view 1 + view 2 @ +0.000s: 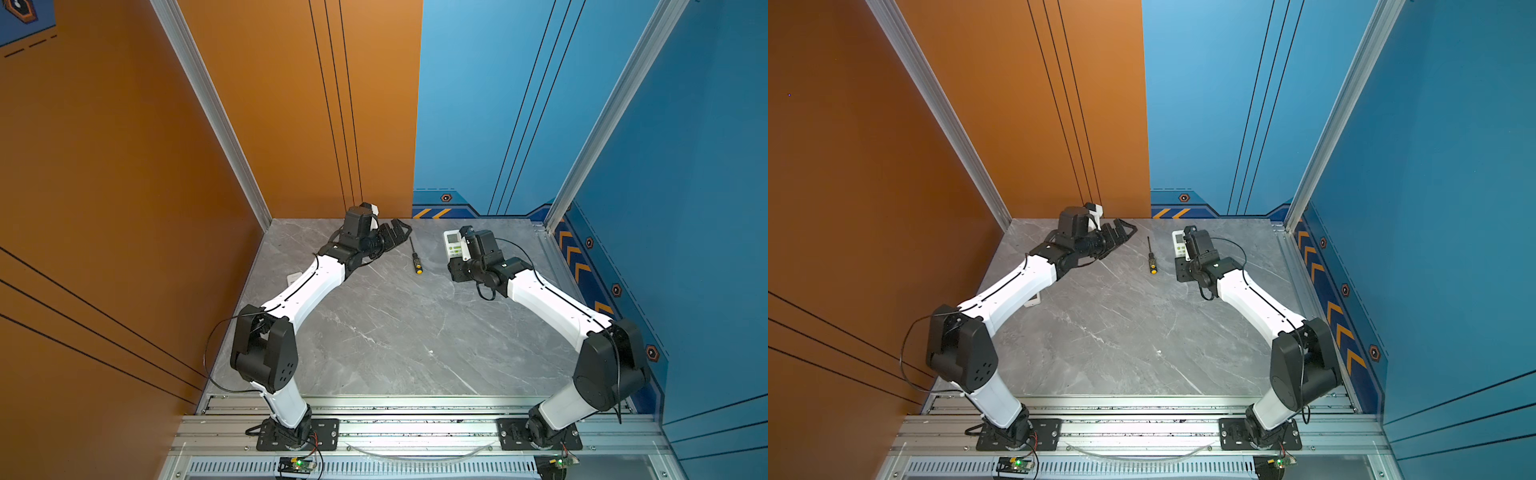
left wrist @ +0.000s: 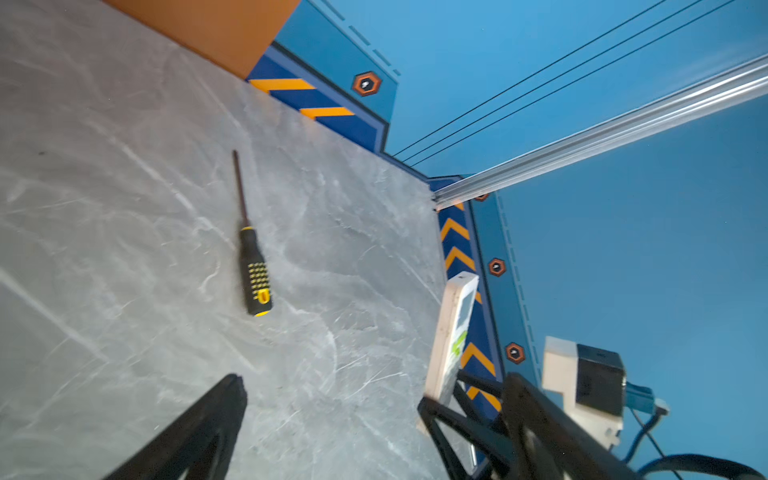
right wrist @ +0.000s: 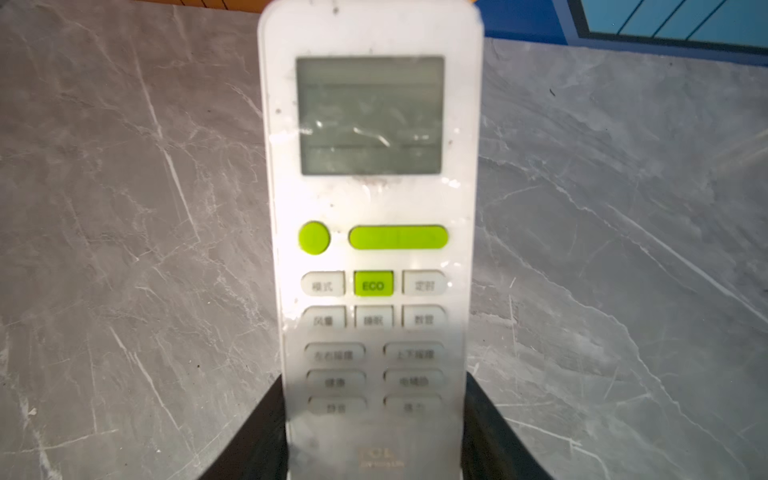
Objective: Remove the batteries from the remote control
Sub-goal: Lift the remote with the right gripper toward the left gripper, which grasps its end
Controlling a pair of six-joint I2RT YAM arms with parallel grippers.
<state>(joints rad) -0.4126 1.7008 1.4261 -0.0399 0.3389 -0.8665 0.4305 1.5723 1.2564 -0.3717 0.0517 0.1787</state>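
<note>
The right gripper is clamped on the lower end of the remote, one black finger against each long edge. Its own wrist view shows most clearly the button face, with a grey display farthest from the fingers and green keys nearer them. The left wrist view gives the remote's thin side edge and, at a slant, its face. In both top views it is a small white bar half covered by the wrist. The batteries are not visible in any view; the remote's back is hidden.

The left gripper stands wide apart and holds nothing, with bare grey tabletop between its fingers. The screwdriver lies flat ahead of it, between the two grippers in a top view.
</note>
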